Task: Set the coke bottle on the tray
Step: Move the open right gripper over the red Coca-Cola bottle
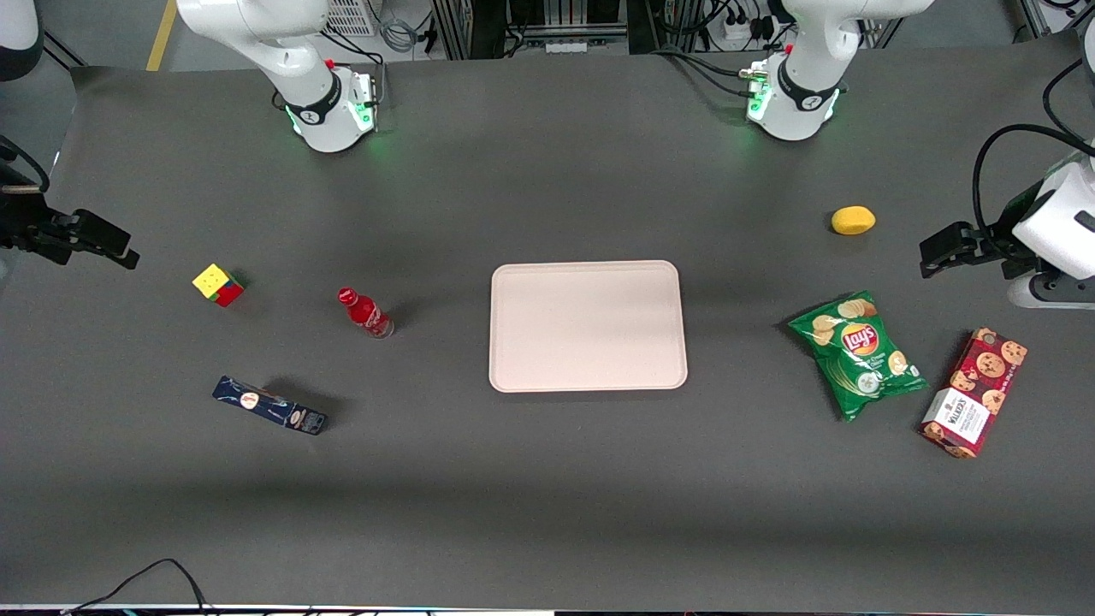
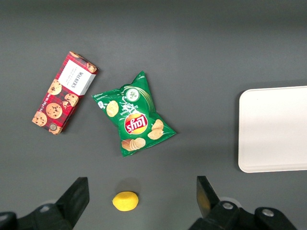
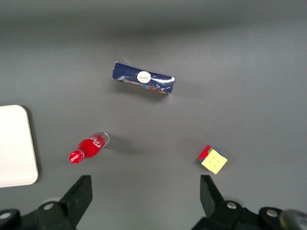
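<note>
The right arm's gripper [image 1: 115, 248] hangs high above the working arm's end of the table [image 1: 513, 479], its two fingers [image 3: 79, 194] spread wide apart with nothing between them. Below it, and well apart from it, the coke bottle [image 1: 364, 312] lies on its side on the dark mat, red cap pointing away from the front camera and clear base toward it; in the right wrist view the coke bottle [image 3: 89, 147] shows just ahead of one fingertip, not touching it. The tray [image 1: 588, 326] lies flat in the middle of the table, farther from the gripper than the bottle is, with a strip of bare mat between bottle and tray; only one end of the tray [image 3: 17, 148] shows in the wrist view. The colour cube [image 1: 217, 284] sits nearest the gripper, between it and the bottle, and shows ahead of the other fingertip in the wrist view as well [image 3: 213, 159]. The dark blue box [image 1: 269, 405] lies nearer the front camera than the cube and the bottle. Toward the parked arm's end of the table lie a green chip bag [image 1: 857, 353], a red cookie box [image 1: 974, 392] and a yellow lemon [image 1: 853, 220], all well away from the gripper.
</note>
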Robot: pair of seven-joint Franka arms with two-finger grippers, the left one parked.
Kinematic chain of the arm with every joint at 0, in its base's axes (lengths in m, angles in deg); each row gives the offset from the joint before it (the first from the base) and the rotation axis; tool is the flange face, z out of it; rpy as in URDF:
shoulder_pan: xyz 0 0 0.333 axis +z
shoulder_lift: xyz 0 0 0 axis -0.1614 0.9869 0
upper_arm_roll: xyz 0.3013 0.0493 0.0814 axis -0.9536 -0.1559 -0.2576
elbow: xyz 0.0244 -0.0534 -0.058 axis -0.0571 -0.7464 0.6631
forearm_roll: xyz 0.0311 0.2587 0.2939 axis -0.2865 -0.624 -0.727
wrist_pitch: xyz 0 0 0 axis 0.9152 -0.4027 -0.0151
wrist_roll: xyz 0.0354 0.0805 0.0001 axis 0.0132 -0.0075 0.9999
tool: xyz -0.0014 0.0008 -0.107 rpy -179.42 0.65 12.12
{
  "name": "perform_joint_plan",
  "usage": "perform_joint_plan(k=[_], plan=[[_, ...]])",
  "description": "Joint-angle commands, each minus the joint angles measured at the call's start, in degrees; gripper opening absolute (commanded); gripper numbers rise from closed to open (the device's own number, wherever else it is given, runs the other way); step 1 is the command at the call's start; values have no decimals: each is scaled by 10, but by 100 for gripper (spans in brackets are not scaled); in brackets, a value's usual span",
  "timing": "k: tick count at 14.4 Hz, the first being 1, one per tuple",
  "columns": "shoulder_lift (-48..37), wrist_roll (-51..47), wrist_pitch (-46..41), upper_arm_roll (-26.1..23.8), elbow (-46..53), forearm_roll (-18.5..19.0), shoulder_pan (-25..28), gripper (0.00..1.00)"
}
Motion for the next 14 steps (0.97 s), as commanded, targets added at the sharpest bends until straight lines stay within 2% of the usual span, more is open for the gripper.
perform_joint_plan(k=[1,9,11,14], plan=[[-9,0,-24,-3,7,0,40,100],[-9,-41,-50,9,7,-3,197,100],[-2,-41,-48,3,7,-3,211,100],[12,-36,-32,3,-11,-32,209,100]])
